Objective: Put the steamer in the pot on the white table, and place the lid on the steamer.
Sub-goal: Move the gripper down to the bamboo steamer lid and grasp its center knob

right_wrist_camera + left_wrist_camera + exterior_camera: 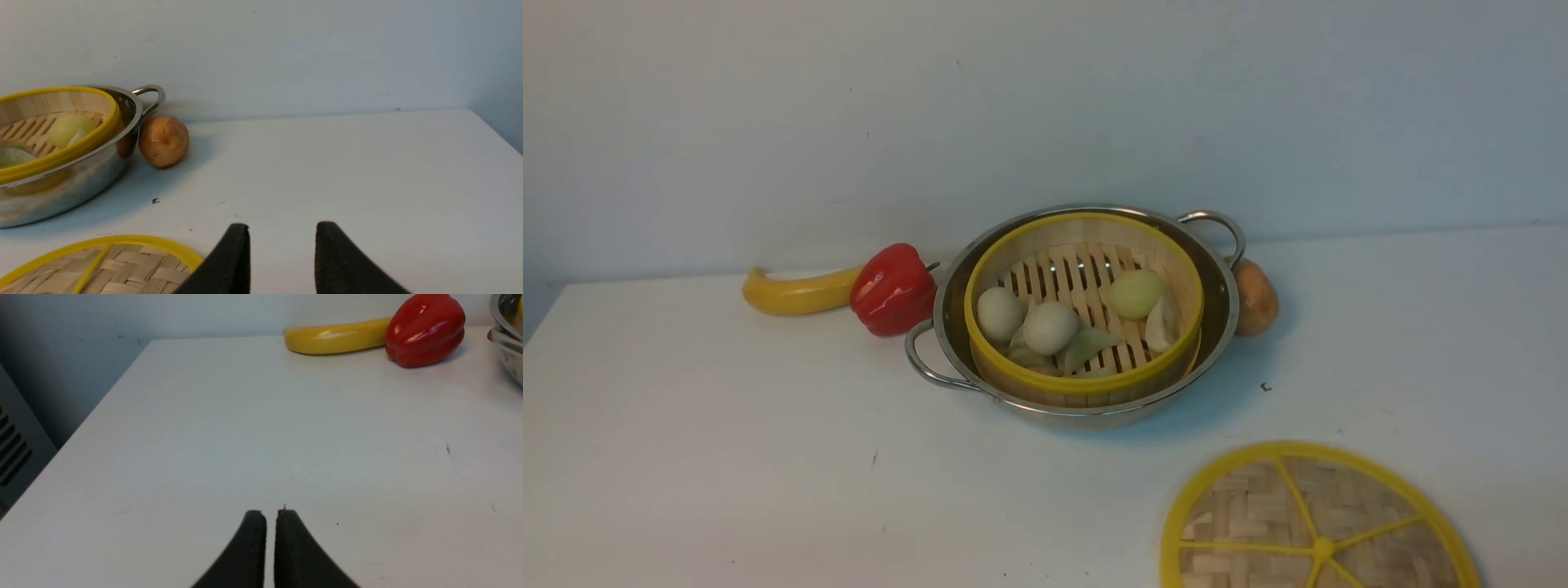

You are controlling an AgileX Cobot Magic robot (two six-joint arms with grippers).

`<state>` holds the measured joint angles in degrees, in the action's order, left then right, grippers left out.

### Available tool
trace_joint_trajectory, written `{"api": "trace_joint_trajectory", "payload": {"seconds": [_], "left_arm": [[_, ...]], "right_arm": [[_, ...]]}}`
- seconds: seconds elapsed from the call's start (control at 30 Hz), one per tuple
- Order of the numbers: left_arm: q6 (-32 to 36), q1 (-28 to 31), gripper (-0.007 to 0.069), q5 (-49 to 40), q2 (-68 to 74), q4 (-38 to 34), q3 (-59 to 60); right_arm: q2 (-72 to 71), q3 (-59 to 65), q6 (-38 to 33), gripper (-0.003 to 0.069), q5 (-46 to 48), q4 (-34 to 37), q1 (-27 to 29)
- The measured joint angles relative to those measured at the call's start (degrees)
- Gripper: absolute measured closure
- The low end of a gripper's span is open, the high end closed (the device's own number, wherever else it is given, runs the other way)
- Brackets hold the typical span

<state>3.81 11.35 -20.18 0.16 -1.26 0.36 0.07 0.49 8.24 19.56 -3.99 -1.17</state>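
Note:
The steamer (1083,382), a bamboo basket with yellow rims and pale buns and dumplings inside, sits in the shiny pot (1223,304) at the middle back of the white table (727,457). The lid (1319,523), a flat woven disc with yellow spokes, lies flat on the table at the front right. Neither gripper shows in the front view. In the right wrist view my right gripper (282,226) is open and empty above the table, with the lid (122,265) just beside one finger. My left gripper (270,514) hovers over bare table, shut with nothing in it.
A red pepper (893,288) and a yellow curved vegetable (796,292) lie left of the pot. A brown potato (1254,296) rests against the pot's right handle. The wall stands close behind. The table's left edge drops off beside a grey vented box (16,453).

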Motion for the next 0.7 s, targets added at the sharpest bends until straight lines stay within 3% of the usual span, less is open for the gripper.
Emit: {"api": "trace_joint_trajectory", "payload": {"seconds": [0.7], "left_arm": [[0.0,0.0,0.0585,0.0,0.0,0.05,0.0]], "right_arm": [[0.0,0.0,0.0,0.0417,0.0,0.0,0.0]]}}
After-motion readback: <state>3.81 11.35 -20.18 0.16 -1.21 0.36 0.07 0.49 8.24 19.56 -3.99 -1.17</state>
